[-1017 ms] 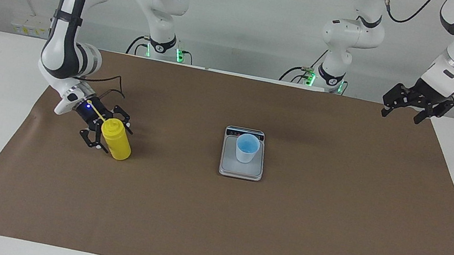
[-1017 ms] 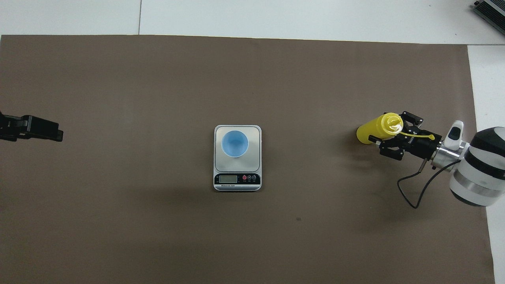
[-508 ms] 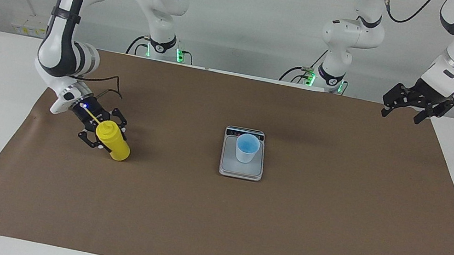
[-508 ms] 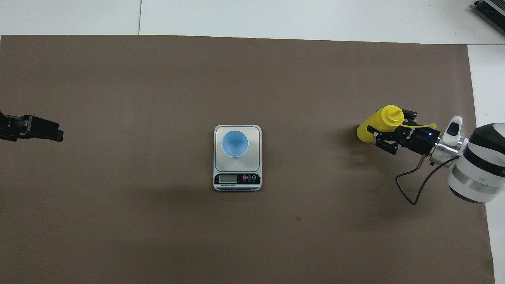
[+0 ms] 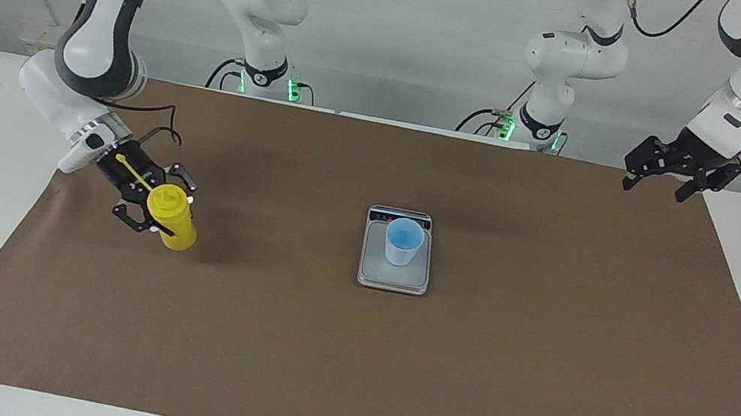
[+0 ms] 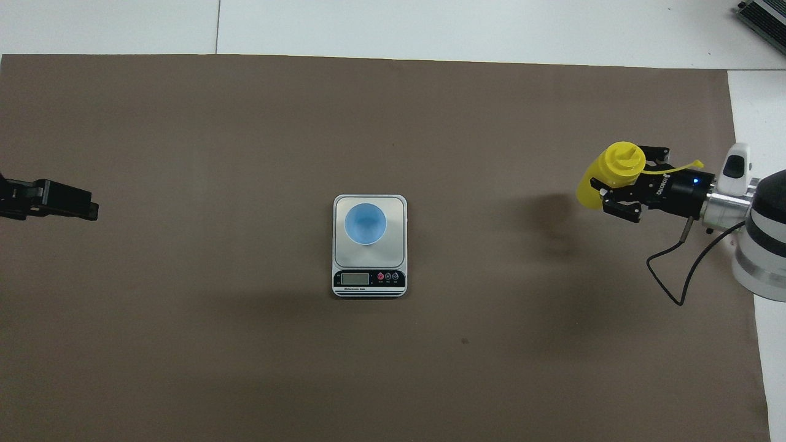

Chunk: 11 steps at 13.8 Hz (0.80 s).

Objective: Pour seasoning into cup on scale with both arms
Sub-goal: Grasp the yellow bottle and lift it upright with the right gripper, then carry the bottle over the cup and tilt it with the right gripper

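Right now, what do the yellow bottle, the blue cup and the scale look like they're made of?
Yellow squeeze bottle: likely soft plastic, smooth and opaque, with a ribbed cone top and a thin tethered strap.
Pale blue cup: probably thin moulded plastic, matt and evenly coloured.
Kitchen scale: the silver-grey platform looks like brushed metal, possibly metallic-finish plastic; the dark display strip looks like glossy plastic.

Plastic, metal and matt paper, as we see them

We see a glossy yellow plastic bottle, a smooth plastic cup on the brushed-metal scale, and matt brown paper under the scale.
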Each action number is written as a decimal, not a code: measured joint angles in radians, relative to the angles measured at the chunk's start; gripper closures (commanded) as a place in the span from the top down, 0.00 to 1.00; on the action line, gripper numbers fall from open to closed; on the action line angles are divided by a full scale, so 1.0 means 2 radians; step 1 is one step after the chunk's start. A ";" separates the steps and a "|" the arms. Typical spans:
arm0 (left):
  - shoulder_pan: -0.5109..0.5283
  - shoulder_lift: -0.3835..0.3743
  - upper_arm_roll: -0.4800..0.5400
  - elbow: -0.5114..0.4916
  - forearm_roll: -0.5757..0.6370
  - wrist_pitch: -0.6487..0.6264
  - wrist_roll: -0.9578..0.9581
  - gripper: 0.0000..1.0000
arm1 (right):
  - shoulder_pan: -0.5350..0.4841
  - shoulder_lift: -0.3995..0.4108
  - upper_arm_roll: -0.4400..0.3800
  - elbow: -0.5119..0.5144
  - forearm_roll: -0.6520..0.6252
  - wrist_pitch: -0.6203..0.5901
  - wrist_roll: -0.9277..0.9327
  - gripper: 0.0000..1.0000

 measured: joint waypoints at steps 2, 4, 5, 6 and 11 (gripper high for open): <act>0.000 0.000 0.000 0.000 0.000 0.000 0.000 1.00 | 0.014 -0.009 0.000 0.012 -0.025 0.001 0.014 0.00; 0.000 0.000 0.000 0.000 0.000 0.000 0.000 1.00 | 0.029 -0.012 0.000 0.020 -0.037 0.024 0.019 0.00; 0.000 0.000 0.000 0.000 0.000 0.000 0.000 1.00 | 0.040 -0.013 0.000 0.023 -0.045 0.046 0.025 0.00; 0.000 0.000 0.000 0.000 0.000 0.000 0.000 1.00 | 0.052 -0.015 0.001 0.026 -0.058 0.066 0.034 0.00; 0.000 0.000 0.000 0.000 0.000 0.000 0.000 1.00 | 0.098 -0.040 0.002 0.039 -0.210 0.099 0.184 0.00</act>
